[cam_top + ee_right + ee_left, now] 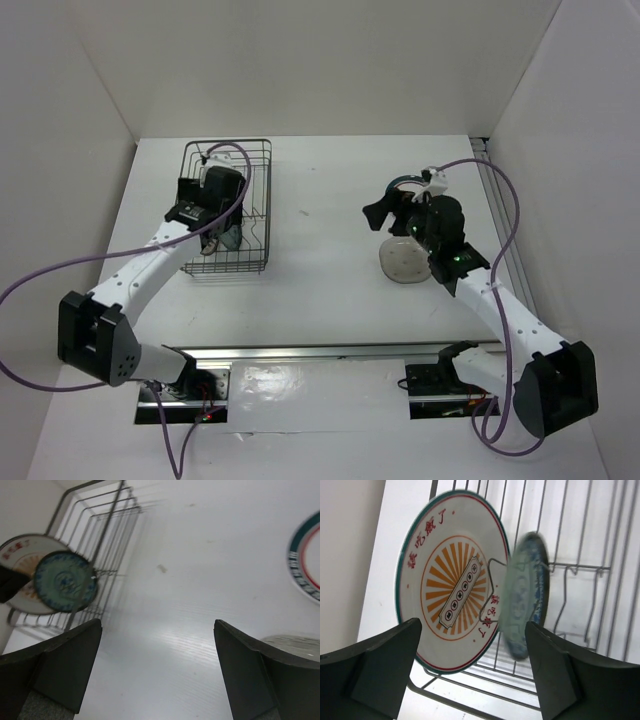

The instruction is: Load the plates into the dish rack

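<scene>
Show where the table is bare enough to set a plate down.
Bare: the table between the dish rack and the right hand. Crowded: the rack's near end, with the sunburst plate, blue-teal plate and left hand; beside the right hand, the grey plate and teal-rimmed plate.

The left arm (140, 275) and right arm (505, 315) are wearing white shells between blocky black joint housings. A purple cable (50, 266) is trailing along each. A green light (458, 258) is glowing just behind the right gripper (155, 670), whose fingers (55, 665) are showing as matte dark-grey wedges.
</scene>
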Robot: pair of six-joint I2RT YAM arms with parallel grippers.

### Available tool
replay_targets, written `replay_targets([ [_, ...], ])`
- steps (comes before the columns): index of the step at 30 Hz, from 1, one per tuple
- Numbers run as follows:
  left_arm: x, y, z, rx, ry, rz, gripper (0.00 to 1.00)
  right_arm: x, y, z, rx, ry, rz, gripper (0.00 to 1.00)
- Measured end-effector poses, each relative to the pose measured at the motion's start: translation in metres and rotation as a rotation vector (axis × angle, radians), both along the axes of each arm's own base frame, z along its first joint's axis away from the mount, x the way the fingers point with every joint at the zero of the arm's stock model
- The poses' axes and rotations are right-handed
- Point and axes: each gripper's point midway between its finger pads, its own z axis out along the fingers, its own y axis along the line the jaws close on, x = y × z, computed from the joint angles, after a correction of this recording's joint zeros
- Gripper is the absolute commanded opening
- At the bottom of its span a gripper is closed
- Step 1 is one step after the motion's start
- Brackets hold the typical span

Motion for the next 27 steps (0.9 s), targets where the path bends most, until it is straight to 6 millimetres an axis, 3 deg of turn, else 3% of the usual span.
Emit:
replay_targets([
  [5,-0.008,-0.014,0.037,-0.132,-0.111,-0.067,1.0,0.023,-0.07,-0.012,-0.051,0.043,-0.285,1.0],
  [8,-0.016,-0.024,0.066,-0.214,-0.205,-0.13,1.0,0.04,-0.143,-0.023,-0.029,0.09,-0.488,1.0],
  [10,-0.02,-0.03,0.083,-0.261,-0.256,-0.172,1.0,0.047,-0.195,-0.04,0.01,0.146,-0.611,1.0],
  [13,-0.021,-0.043,0.091,-0.31,-0.27,-0.233,1.0,0.051,-0.242,-0.077,0.077,0.244,-0.708,1.0],
  [15,-0.021,-0.052,0.087,-0.335,-0.251,-0.272,1.0,0.054,-0.248,-0.107,0.106,0.322,-0.705,0.98],
  [21,-0.026,-0.067,0.09,-0.4,-0.242,-0.338,1.0,0.064,-0.228,-0.185,0.186,0.505,-0.612,0.95],
  [27,-0.028,-0.076,0.095,-0.433,-0.251,-0.383,1.0,0.097,-0.227,-0.183,0.233,0.433,-0.551,0.88],
])
